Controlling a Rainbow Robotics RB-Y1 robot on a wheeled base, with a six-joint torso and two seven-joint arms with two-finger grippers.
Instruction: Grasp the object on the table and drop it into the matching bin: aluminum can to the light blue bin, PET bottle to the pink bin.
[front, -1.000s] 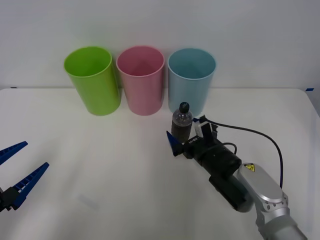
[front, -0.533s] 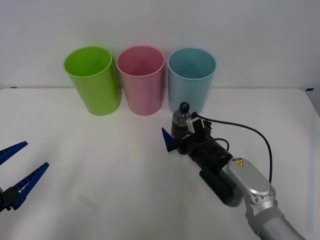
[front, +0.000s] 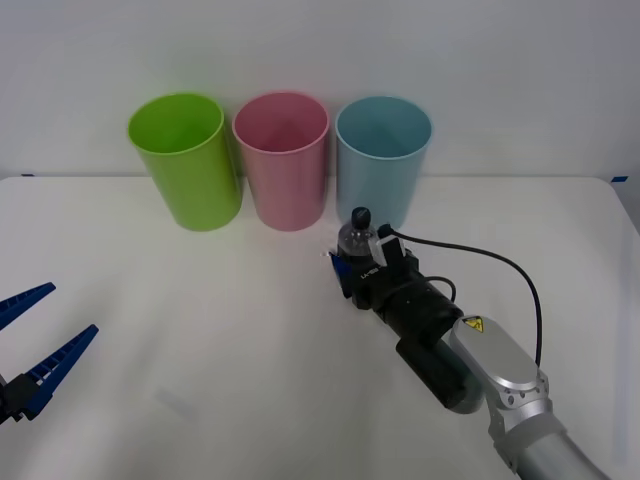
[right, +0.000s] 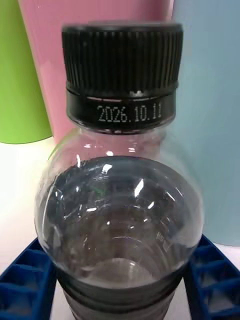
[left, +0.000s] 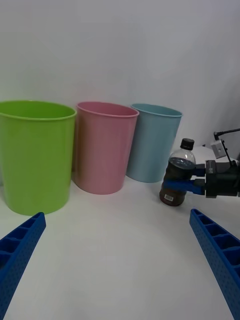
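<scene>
**Right gripper clamped on the bottle in front of the bins**

The white table (front: 200, 330) spreads across the front view, and three tall cup-shaped bins stand in a row along its far edge. The green bin (front: 185, 160) is on the robot's left, the pink bin (front: 283, 158) is in the middle, and the light blue bin (front: 382, 158) is on the robot's right. They stand close side by side, all upright with open rims.

The right arm (front: 480, 370) reaches in from the lower right of the front view, with a black cable looping above its wrist. It ends just in front of the bins.

The left gripper (front: 35, 345) sits at the near left edge of the table, well apart from the bins and the bottle. Its two blue ribbed fingers are spread wide and hold nothing.

The right gripper (front: 352, 272) is closed on the bottle (front: 356, 245), one blue finger on each side of the dark lower body. The left wrist view shows the fingers (left: 181, 185) pressed across the bottle's middle. The bottle stands upright on the table, its base touching the surface in that view. It is just in front of the light blue bin, near the gap between that bin and the pink one.

The black cap (right: 122, 75) is screwed on top and carries a printed date on its lower ring. The clear shoulder below it looks empty; the darker part lies lower down between the fingers.
</scene>
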